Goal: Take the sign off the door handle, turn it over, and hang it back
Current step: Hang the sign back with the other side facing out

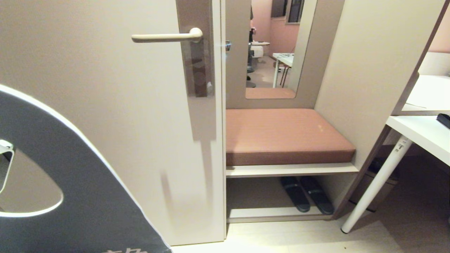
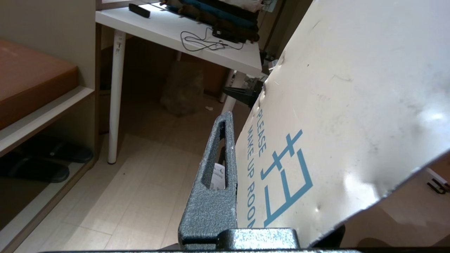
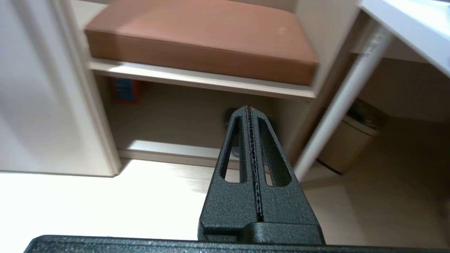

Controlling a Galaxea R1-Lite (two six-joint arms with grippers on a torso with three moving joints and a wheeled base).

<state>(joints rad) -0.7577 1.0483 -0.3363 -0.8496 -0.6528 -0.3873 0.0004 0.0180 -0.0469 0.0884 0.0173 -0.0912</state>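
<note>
Signs: one [image 1: 70, 196]
Door handles: one [image 1: 165, 36]
Grippers: two, left [image 2: 233, 154], right [image 3: 250, 109]
Slippers: two [image 1: 306, 194]
Cushions: one [image 1: 284, 135]

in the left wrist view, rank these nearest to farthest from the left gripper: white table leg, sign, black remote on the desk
1. The sign: clamped in the left gripper, white "make up room" side facing the camera.
2. The white table leg: standing on the floor beyond the gripper, beside the shelf unit.
3. The black remote: farthest, up on the white desk top at its far end.
</note>
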